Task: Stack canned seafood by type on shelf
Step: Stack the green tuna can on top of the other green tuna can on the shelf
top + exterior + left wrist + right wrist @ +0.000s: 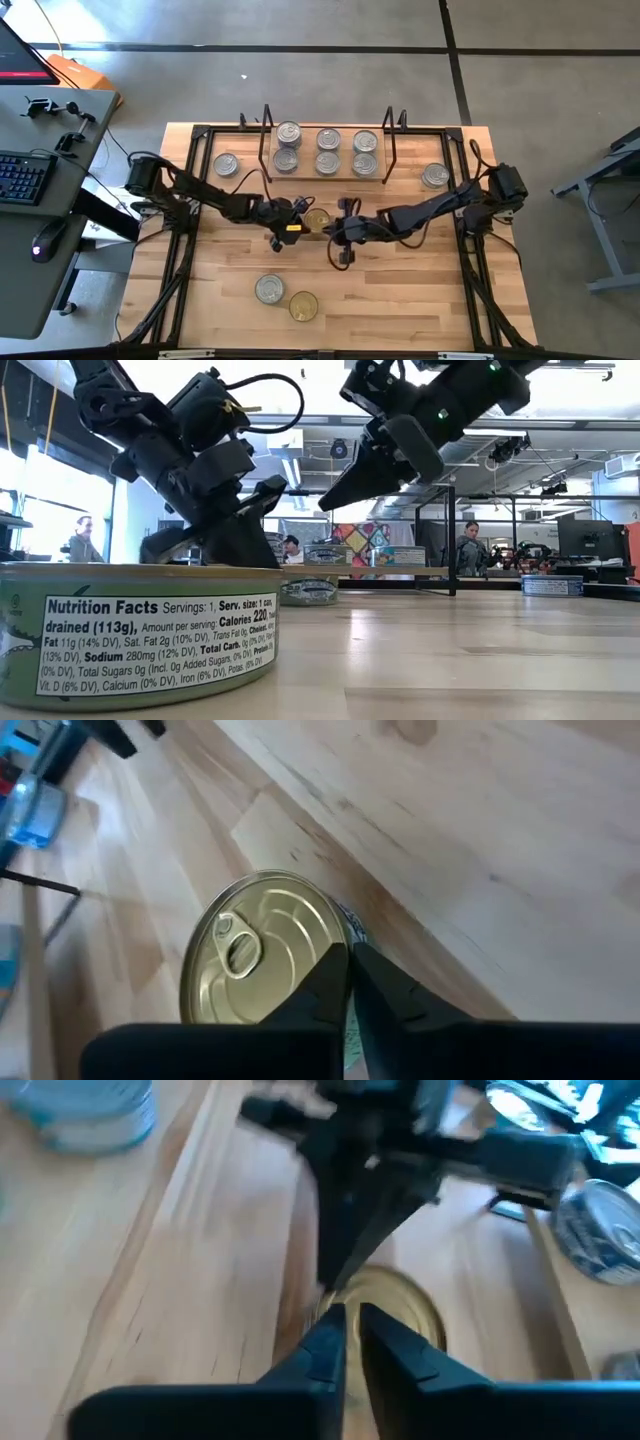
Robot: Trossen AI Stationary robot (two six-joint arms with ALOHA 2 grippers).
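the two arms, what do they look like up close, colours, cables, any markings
Both arms are dark, black jointed links with chunky motor housings. The left gripper carries a small yellow-orange tag and a looping black cable. The right gripper has black wedge-shaped fingers tapering to narrow tips. No lettering is readable.

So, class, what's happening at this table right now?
Two robot arms are sorting tins onto a shelf, where six silver-lidded tins already sit. Both arms meet at mid-table over one gold-lidded tin. The left hand and the right hand each have fingers nearly together, tips at that tin, neither clearly gripping it. More tins wait: one silver at each shelf end, plus a silver and gold pair near the front.
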